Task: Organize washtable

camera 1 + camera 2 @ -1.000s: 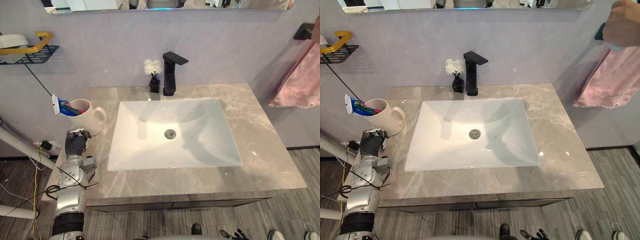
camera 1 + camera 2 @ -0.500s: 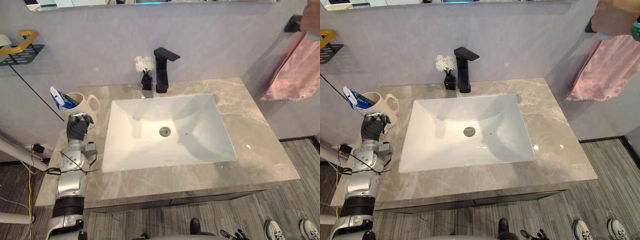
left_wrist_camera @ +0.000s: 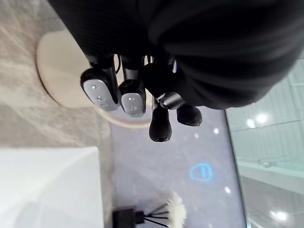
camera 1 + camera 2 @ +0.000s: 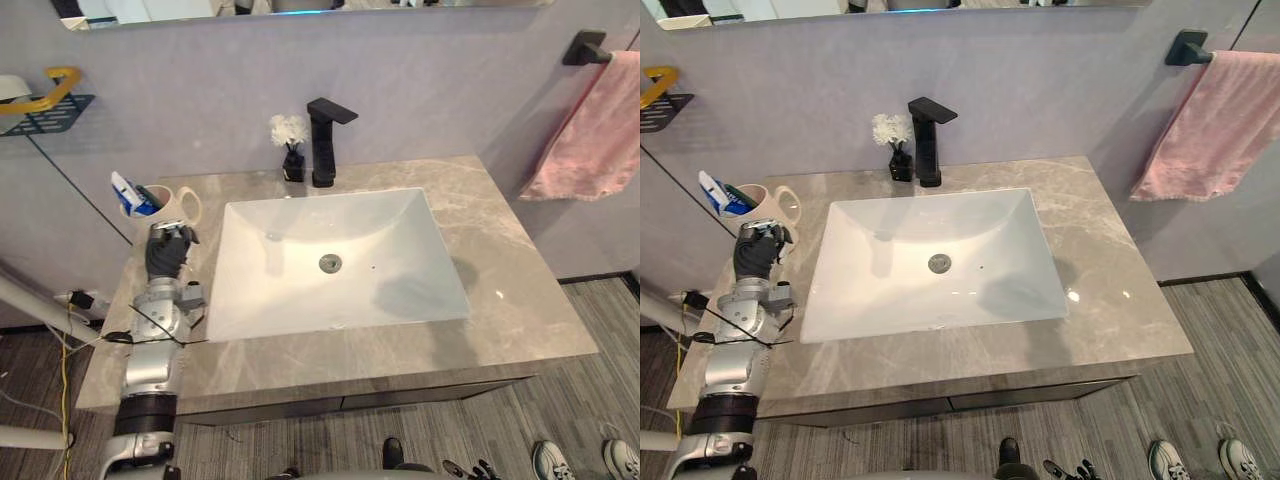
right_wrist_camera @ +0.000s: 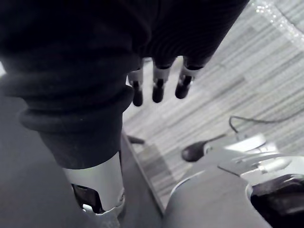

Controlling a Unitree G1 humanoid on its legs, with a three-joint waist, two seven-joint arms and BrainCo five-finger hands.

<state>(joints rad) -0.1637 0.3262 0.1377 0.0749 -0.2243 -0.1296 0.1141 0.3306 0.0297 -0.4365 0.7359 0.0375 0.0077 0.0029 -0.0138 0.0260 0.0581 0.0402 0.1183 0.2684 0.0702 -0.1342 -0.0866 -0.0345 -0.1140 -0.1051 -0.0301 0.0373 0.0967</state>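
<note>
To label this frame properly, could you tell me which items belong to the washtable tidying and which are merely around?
Job: mug, toothpaste tube inside it, left hand beside the mug, washtable.
Lying about: black tap, flower vase, pink towel, wall shelf, sink, idle right hand.

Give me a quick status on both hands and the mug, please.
Left hand at the mug, grip unclear. Right hand open, hanging over the floor. Mug upright on the counter left of the sink, toothpaste tube inside.

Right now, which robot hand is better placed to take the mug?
Left. The left robot hand is over the counter just before the mug; the right robot hand hangs down by the floor.
</note>
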